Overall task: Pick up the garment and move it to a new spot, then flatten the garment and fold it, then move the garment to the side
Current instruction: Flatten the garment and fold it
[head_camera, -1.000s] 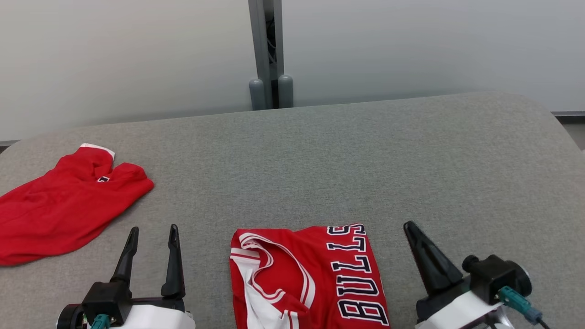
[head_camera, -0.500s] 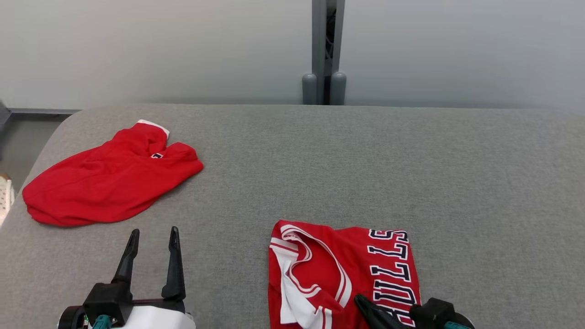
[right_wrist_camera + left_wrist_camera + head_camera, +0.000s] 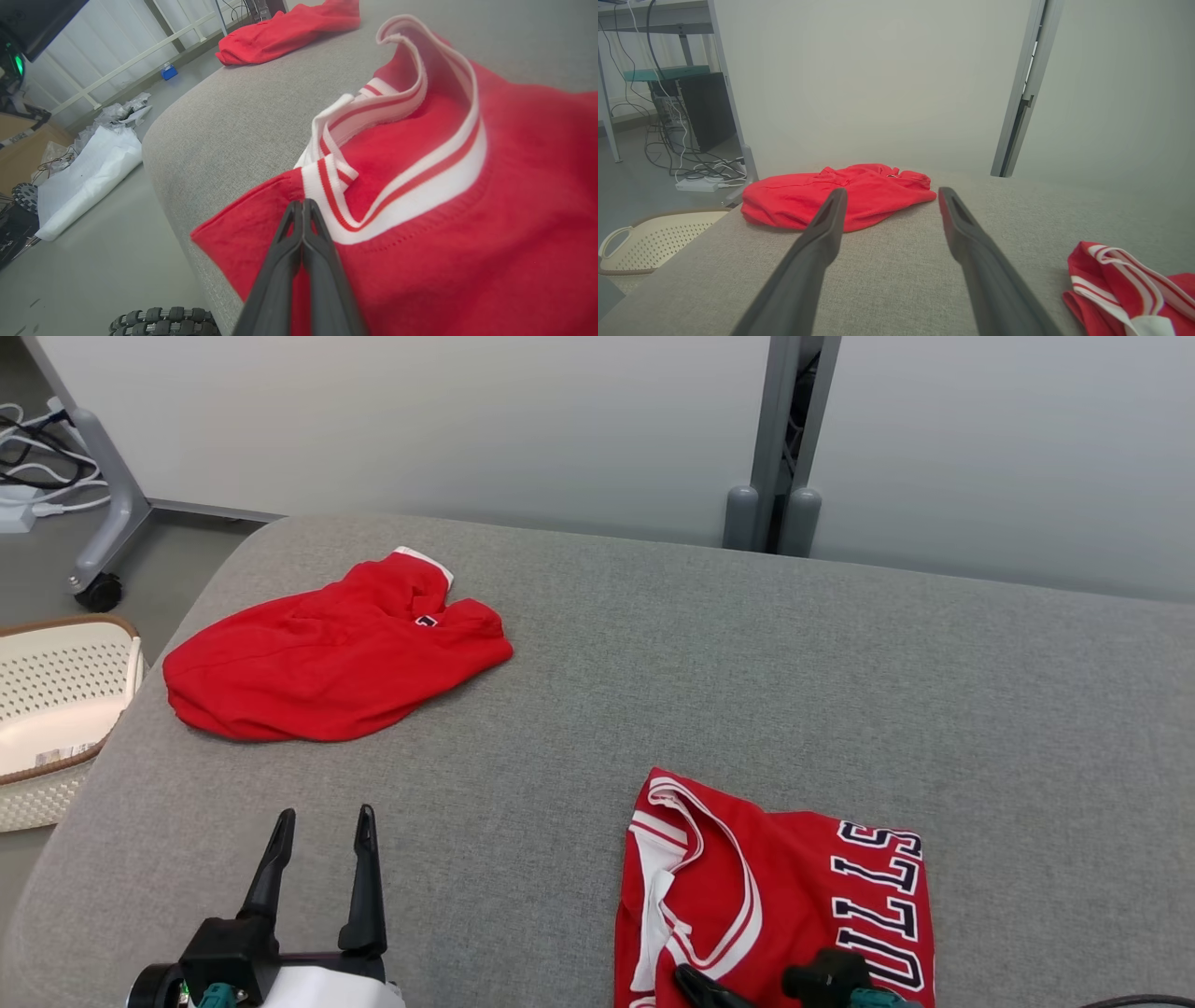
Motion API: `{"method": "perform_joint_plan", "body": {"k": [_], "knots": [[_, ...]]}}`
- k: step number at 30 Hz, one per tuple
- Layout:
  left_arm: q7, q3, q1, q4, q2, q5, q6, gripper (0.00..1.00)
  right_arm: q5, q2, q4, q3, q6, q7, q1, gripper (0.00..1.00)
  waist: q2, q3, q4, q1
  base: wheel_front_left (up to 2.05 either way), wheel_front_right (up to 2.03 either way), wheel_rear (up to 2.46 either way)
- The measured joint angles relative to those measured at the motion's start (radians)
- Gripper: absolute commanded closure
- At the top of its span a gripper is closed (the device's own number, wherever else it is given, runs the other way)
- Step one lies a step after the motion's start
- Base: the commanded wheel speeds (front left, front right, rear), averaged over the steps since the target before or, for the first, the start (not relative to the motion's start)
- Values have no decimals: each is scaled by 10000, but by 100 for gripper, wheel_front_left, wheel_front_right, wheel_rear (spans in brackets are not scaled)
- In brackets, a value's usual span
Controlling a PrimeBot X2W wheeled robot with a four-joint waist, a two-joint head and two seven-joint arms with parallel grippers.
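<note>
The right pincer (image 3: 302, 205), pressed together, has its tips at the folded jersey (image 3: 794, 877) beside its collar; I cannot tell whether it nips cloth. The jersey lies at the table's (image 3: 653, 644) near edge, right of centre. The left pincer (image 3: 325, 814) hangs spread and empty above the near left. A crumpled shirt (image 3: 327, 663) lies by the far left corner, and a basket (image 3: 65, 623) stands off the left edge.

1. The red jersey (image 3: 775, 887), with white-and-red striped trim and dark, white-edged lettering, is lying folded at about 5 o'clock on the grey padded surface (image 3: 653, 644). Its striped neckline is gaping open and standing up slightly towards 11 o'clock.
2. The plain red garment (image 3: 327, 658) is lying crumpled at about 10 o'clock near the surface's left edge, well apart from the jersey and showing a white-edged opening at its far end.
</note>
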State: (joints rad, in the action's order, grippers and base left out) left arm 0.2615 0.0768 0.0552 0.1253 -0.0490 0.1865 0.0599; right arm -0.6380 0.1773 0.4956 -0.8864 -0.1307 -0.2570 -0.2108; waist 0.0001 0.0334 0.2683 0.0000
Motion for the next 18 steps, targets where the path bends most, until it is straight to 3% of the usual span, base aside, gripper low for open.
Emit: {"method": "perform_joint_plan", "body": {"k": [18], "knots": [[0, 48, -3, -29, 0, 0, 42, 0, -978, -387, 623, -1141, 0, -69, -1339, 100, 0, 86, 228, 0, 0, 0, 0]]}}
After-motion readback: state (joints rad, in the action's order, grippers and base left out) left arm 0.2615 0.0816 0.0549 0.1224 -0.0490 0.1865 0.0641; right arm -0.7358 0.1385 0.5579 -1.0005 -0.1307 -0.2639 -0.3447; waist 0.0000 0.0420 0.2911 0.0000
